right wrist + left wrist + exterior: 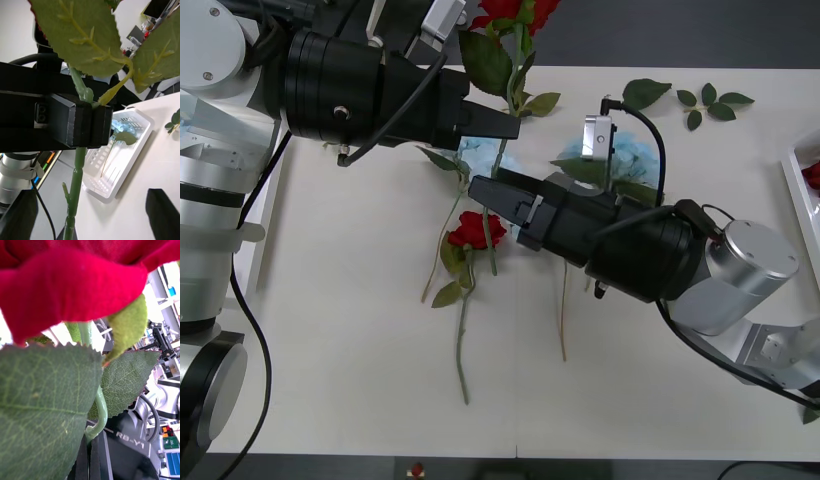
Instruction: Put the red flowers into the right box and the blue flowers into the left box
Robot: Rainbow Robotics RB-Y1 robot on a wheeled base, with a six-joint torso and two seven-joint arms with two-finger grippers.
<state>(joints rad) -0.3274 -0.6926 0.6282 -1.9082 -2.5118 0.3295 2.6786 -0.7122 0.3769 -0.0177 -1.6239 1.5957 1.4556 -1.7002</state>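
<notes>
Rose (75, 281): light, floppy; grip stiff stem below leaves.
Left gripper (505, 125): clamped on rose stem.
Right gripper (480, 188): fingers apart, beneath.

White table (350, 380); loose leaf sprigs (708, 103) at far edge.

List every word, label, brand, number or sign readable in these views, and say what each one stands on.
"RB-Y1": pale raised lettering on the dark robot housing below the rose held by the left gripper.
Coloured labels on the equipment in the room behind: too small to read.
The table, the flowers and the left box carry no text.
</notes>
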